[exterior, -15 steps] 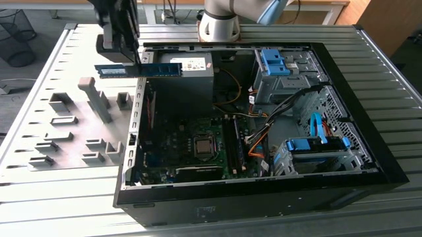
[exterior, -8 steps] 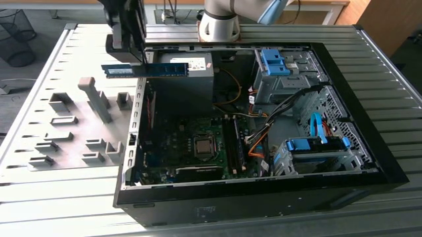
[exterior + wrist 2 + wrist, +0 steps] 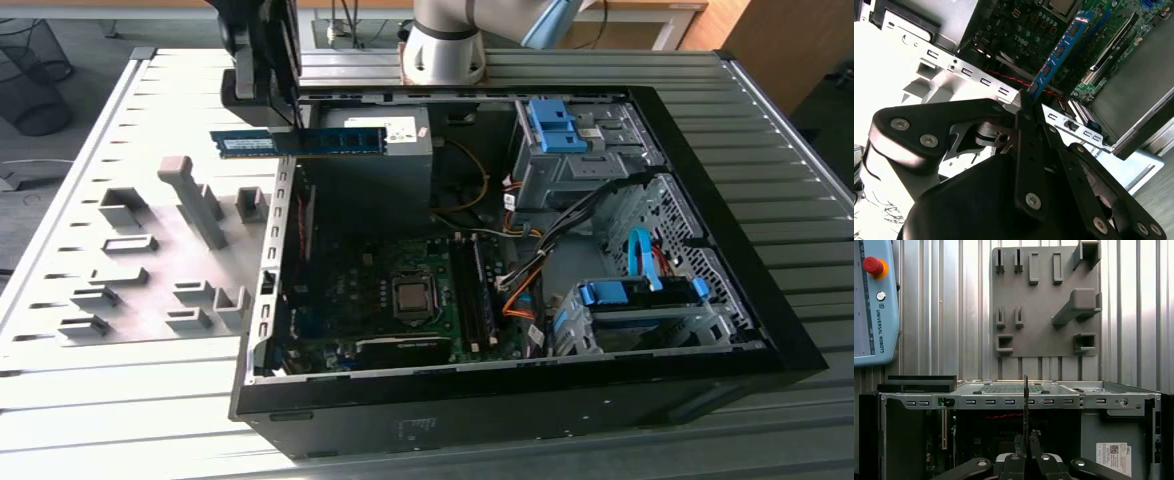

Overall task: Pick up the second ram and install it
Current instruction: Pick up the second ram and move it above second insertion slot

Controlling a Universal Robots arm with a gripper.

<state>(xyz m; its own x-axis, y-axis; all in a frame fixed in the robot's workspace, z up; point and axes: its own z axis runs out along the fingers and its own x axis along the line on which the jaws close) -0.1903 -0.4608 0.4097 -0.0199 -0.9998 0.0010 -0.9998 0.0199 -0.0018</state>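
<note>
The gripper (image 3: 294, 126) has its jaws clamped on the ram (image 3: 336, 141), held level in the upper left of the exterior view, just above the open case's (image 3: 534, 410) edge.

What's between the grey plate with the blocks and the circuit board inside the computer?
The case's slotted metal wall stands between the plate and the board, plainest in the first wrist view.

Exterior view: high, down into case (image 3: 507, 410). Both wrist views: close behind claw (image 3: 1025, 440), share case.
</note>
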